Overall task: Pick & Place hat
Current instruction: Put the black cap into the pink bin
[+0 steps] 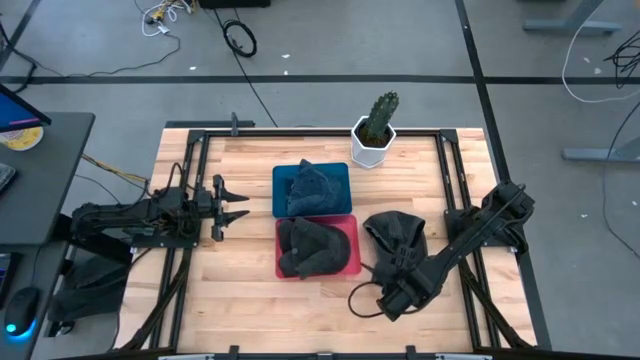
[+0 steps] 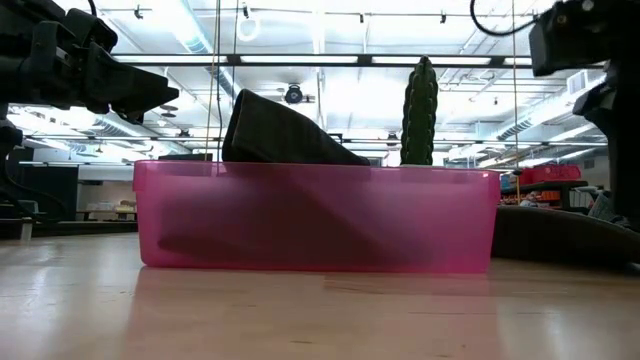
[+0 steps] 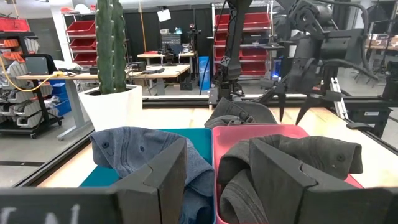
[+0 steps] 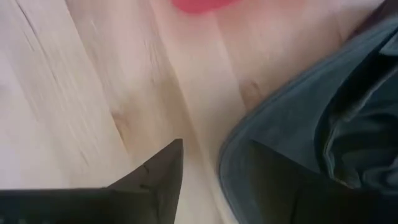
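A dark hat (image 1: 397,235) lies flat on the wooden table, right of a red bin (image 1: 352,262); the low view shows this hat (image 2: 560,235) at the right. My right gripper (image 1: 400,272) is open and hangs over the hat's near edge (image 4: 231,163). One finger (image 4: 155,174) is over bare wood and the other (image 4: 280,180) over the hat. From the left wrist view the right gripper (image 3: 292,115) points down beside the hat (image 3: 239,112). My left gripper (image 1: 235,205) waits open, level, left of the bins.
The red bin (image 3: 214,186) holds another dark hat (image 1: 312,245), whose top rises above the rim (image 2: 285,135). A blue bin (image 1: 280,175) behind it holds a blue-grey hat (image 1: 312,188). A cactus in a white pot (image 1: 375,130) stands at the far edge. Bare wood lies near and left.
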You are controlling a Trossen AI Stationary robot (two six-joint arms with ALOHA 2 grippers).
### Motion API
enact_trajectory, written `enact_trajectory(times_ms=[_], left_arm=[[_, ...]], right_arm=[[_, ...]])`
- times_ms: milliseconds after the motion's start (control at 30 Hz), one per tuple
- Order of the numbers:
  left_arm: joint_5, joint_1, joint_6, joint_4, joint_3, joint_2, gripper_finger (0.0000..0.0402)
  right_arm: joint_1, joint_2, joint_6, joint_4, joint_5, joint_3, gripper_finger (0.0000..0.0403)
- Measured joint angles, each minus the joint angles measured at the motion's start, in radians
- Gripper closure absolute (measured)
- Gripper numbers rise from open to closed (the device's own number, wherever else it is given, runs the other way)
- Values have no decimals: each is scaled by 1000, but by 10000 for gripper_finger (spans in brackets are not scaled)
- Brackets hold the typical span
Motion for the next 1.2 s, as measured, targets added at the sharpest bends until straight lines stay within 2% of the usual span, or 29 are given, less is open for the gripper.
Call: enact_trajectory(times_ms=[233, 600, 700, 833, 867, 1033, 1200], left_arm=[[0, 0, 0, 0, 0, 0, 223], [0, 0, 0, 0, 0, 0, 223], [0, 0, 0, 0, 0, 0, 223], [0, 0, 0, 0, 0, 0, 223], [0, 0, 0, 0, 0, 0, 223], [0, 0, 0, 0, 0, 0, 223], [0, 0, 0, 0, 0, 0, 223]], right_arm=[[-21, 5, 1, 11, 61, -30, 227], [-60, 5, 98, -18, 50, -121, 232], [-59, 5, 106, -81, 46, -124, 267], [-53, 5, 88, -173, 34, -125, 369], [-51, 4, 72, -194, 35, -125, 384], [-42, -21, 86, -297, 47, -125, 391], [-7, -127, 142, -346, 115, -125, 395]])
